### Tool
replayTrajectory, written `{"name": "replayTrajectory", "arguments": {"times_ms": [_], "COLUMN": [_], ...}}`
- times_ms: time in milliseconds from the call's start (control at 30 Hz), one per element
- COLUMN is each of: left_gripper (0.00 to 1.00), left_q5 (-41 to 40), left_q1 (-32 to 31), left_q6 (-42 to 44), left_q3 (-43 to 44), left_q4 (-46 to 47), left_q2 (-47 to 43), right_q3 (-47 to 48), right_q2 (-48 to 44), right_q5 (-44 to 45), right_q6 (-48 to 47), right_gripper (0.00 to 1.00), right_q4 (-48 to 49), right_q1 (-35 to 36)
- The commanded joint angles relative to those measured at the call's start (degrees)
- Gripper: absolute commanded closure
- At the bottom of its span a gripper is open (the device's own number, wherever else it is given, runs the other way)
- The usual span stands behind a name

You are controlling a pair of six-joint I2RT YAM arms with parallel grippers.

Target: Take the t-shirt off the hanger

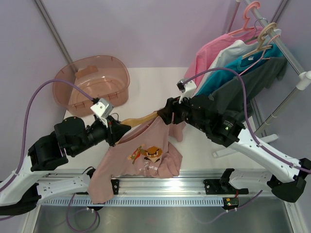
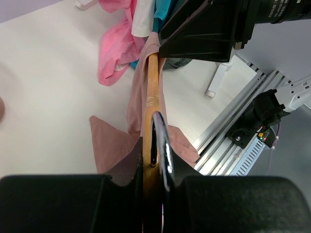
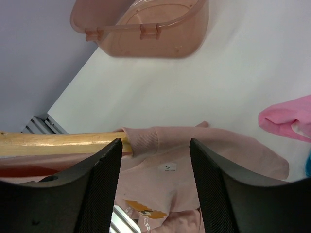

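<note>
The mauve-pink t-shirt [image 1: 146, 158] with a cartoon print hangs skewed from the wooden hanger [image 1: 140, 119], its hem draped over the table's front edge. Both hanger arms still reach into the shirt. My left gripper [image 1: 114, 130] is shut on the hanger [image 2: 151, 97] beside its metal hook [image 2: 163, 145]. My right gripper [image 1: 168, 114] is open, with the jaws wide on either side of the collar and the hanger's end [image 3: 58, 143]. Between its fingers [image 3: 104, 179] a size label shows on the shirt [image 3: 214, 160]. The shirt also shows below the hanger in the left wrist view [image 2: 112, 143].
A translucent pink basket [image 1: 92, 85] stands at the back left. A clothes rack [image 1: 291, 63] at the back right carries a brighter pink garment [image 1: 214, 51], teal and dark shirts, and pink plastic hangers [image 1: 252, 14]. A metal rail [image 1: 160, 187] runs along the front edge.
</note>
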Motion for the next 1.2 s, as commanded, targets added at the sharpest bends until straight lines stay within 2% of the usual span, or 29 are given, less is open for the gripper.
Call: {"name": "replayTrajectory", "arguments": {"times_ms": [0,200,300,433,533,733,900,1100,1167], "left_gripper": [1.0,1.0,1.0,1.0,1.0,1.0,1.0,1.0,1.0], "left_q5": [-1.94,-1.85,-1.24,-0.88,-0.97,-0.36,-1.15,1.13,5.06], "left_q1": [0.04,-0.05,-0.05,-0.05,-0.05,-0.05,-0.05,0.04,-0.05], "left_q6": [-1.1,-1.1,-1.19,-1.45,-1.28,-1.1,-0.67,0.47,0.83], "left_q3": [0.91,1.17,0.65,-0.23,-0.85,-1.72,-1.9,-0.41,-1.81], "left_q4": [5.56,5.65,6.18,7.14,7.94,8.2,8.11,9.43,12.15], "left_q2": [0.14,0.5,0.5,0.15,-0.99,-5.38,-8.82,-12.85,-14.35], "right_q3": [-0.75,-0.92,-1.36,-0.14,0.22,1.35,3.3,-3.29,-3.74], "right_q2": [0.18,1.94,2.37,4.04,5.1,4.22,6.16,5.19,6.41], "right_q5": [-2.1,-1.59,-0.53,0.96,1.4,18.25,23.11,11.18,6.17], "right_q6": [0.64,0.29,0.47,0.91,0.56,-1.02,-1.47,0.65,-0.23], "right_gripper": [0.37,0.39,0.47,1.0,1.0,1.0,1.0,1.0,1.0], "right_q4": [2.87,3.23,4.54,4.37,3.67,0.6,-1.61,3.92,5.51], "right_q1": [0.01,-0.08,-0.08,-0.07,-0.07,-0.08,-2.09,-11.05,-11.59]}}
